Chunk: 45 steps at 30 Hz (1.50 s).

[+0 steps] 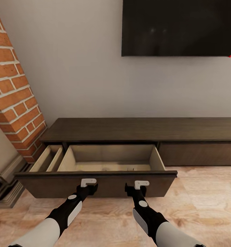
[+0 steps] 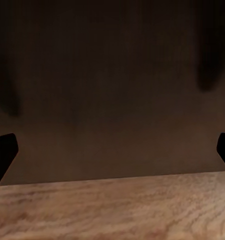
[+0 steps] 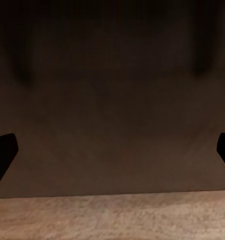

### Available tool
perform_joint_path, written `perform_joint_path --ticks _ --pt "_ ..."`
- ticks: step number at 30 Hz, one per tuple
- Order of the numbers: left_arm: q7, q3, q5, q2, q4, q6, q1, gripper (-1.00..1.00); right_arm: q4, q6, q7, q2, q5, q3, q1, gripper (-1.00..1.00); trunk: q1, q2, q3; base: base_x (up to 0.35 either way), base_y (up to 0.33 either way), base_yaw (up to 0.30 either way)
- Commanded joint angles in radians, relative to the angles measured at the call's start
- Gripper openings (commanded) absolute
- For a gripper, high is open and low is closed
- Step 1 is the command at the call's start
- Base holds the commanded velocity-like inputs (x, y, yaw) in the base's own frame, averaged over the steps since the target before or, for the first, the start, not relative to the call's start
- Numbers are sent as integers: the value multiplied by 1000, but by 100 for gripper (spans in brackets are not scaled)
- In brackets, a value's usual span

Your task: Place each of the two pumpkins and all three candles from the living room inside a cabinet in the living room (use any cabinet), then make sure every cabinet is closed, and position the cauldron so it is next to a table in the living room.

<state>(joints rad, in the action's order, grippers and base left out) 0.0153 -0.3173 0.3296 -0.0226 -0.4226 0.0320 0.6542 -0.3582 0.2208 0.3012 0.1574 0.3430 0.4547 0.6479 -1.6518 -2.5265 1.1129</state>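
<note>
Facing cabinet [image 1: 143, 128], dark flat wood, beige-lined drawer

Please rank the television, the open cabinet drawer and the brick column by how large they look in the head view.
1. Television, cropped by the frame.
2. Open cabinet drawer.
3. Brick column, also cropped.
The drawer looks clearly larger than the column, and the drawer sits nearer the camera.

Cabinet [image 1: 143, 128] against wall, drawer [image 1: 95, 181] out in front, screen [image 1: 180, 27] above.

We see a dark brown cabinet [image 1: 139, 129] with a pale beige drawer interior [image 1: 108, 157], red brick [image 1: 12, 92], and a light wood-grain floor [image 1: 204, 206].
</note>
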Motion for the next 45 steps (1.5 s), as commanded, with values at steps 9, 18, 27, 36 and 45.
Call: perform_joint_path --ticks 9,18,27,36,45 --pt "2 -8 10 0 1 5 1 100 1 5 6 0 10 9 1 100 0 0 1 212 0 0" --pt "2 -8 9 0 1 5 1 100 1 5 6 -1 10 9 1 100 0 0 1 297 0 0" --pt "1 -8 10 1 1 5 1 100 1 5 6 -1 10 9 1 100 0 0 1 297 0 0" --pt "1 -8 9 1 1 5 1 100 1 5 6 -1 10 9 1 100 0 0 1 172 0 0" --pt "1 -8 10 1 1 5 1 100 1 5 6 -1 10 9 1 100 0 0 1 127 0 0"
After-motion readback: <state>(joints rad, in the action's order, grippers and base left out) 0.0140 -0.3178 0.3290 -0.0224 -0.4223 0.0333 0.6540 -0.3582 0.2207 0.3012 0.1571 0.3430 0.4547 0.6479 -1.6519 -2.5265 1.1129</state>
